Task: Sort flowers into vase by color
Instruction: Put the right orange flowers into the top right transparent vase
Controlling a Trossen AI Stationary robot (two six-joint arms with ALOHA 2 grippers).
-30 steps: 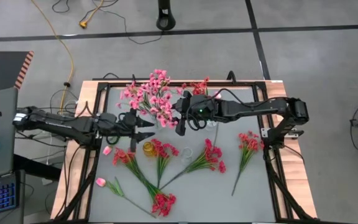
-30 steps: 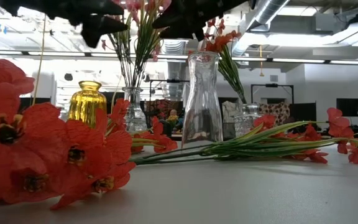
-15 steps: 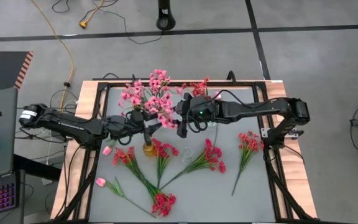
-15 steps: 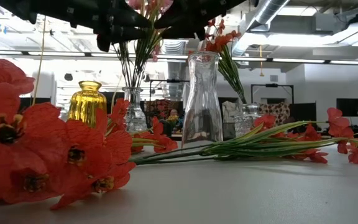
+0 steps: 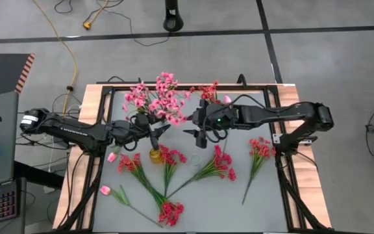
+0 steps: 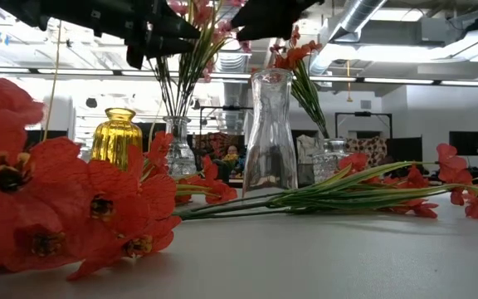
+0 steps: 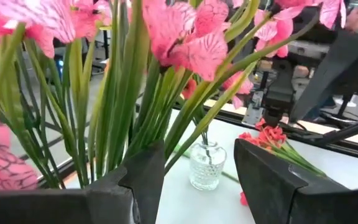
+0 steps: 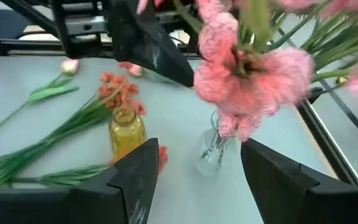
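A bunch of pink flowers (image 5: 157, 97) stands in a small clear vase (image 8: 213, 149) at the far middle of the table, with red flowers (image 5: 206, 90) in another clear vase (image 6: 330, 156) to its right. Red sprigs (image 5: 218, 164) and pink buds (image 5: 106, 190) lie on the table. A yellow vase (image 5: 155, 155) and a tall clear vase (image 6: 270, 124) stand without flowers. My left gripper (image 5: 160, 132) is open just left of the pink bunch, whose stems (image 7: 126, 106) stand right before its fingers. My right gripper (image 5: 193, 127) hangs open to the bunch's right.
Loose sprigs lie across the near half of the table (image 5: 271, 195), one (image 5: 260, 149) by the right edge and one (image 5: 169, 211) near the front. A black frame (image 5: 284, 97) runs round the table. Blossoms (image 6: 48, 199) fill the low view's left.
My left gripper has gone toward the table's right edge, up to the pink bunch, and has turned on the way. In the last half second my right gripper has drawn back toward the table's right edge, away from the bunch. Both stay open.
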